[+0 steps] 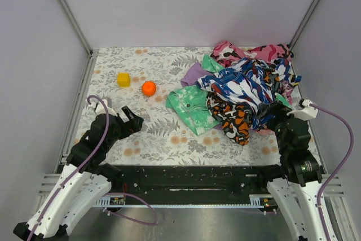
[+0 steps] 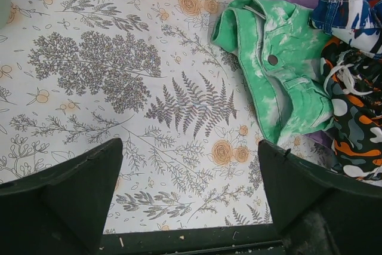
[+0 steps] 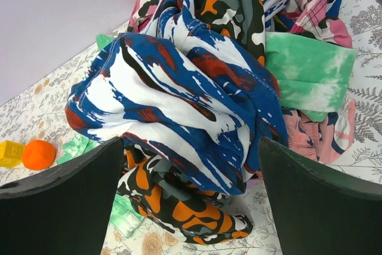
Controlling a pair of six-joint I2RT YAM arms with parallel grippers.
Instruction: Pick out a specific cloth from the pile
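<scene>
With left end effector (image 1: 134, 118) and right end effector (image 1: 277, 118) both spread wide and empty, reach for the cloth (image 1: 194, 74) — seen only as a lilac corner at 10 o'clock of the pile (image 1: 248, 91), probably mostly buried. Pinch this corner low and pull slowly toward 11 o'clock, minding the green-white cloth (image 1: 192, 108) lying against it at 6 o'clock — and the orange ball (image 1: 149, 88) and yellow block (image 1: 123, 79) at 9 o'clock.

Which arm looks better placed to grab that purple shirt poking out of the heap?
Probably left. The lilac shirt shows only at the pile's left edge, on the open left gripper's side; the right gripper faces other clothes.
</scene>
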